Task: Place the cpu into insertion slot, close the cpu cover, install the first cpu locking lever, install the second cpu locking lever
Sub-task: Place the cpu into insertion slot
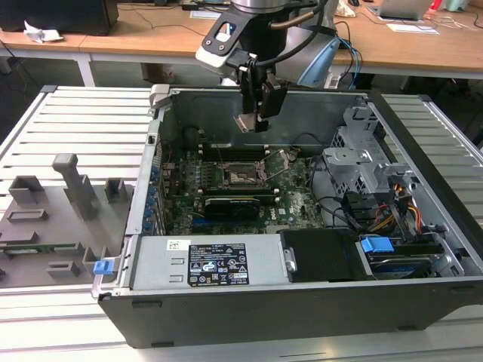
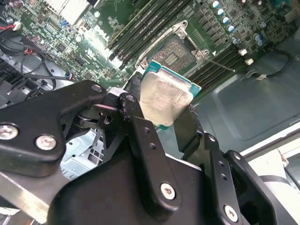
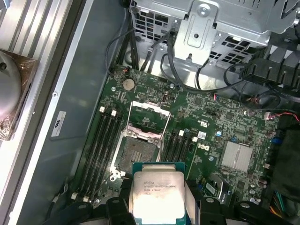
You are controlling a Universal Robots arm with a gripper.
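Note:
My gripper (image 1: 252, 115) hangs inside the open computer case, above the green motherboard (image 1: 294, 200), and is shut on the cpu (image 1: 246, 123). In both wrist views the cpu (image 2: 164, 96) (image 3: 157, 197) is a silvery square on a green base, held flat by its edges between the black fingers (image 2: 140, 136). The insertion slot (image 3: 136, 154) (image 2: 176, 51) (image 1: 240, 175) lies open a short way below and ahead of the cpu. The cpu cover (image 3: 149, 115) stands swung up at the slot's far side. A thin metal locking lever (image 2: 220, 63) sticks out beside the slot.
Long black memory slots (image 3: 101, 140) flank the insertion slot. A black expansion card (image 1: 234, 204) lies nearer the power supply (image 1: 204, 264). A metal drive cage (image 1: 362, 158) with cables fills the exterior view's right. Grey fixtures (image 1: 45, 219) sit outside the case on the left.

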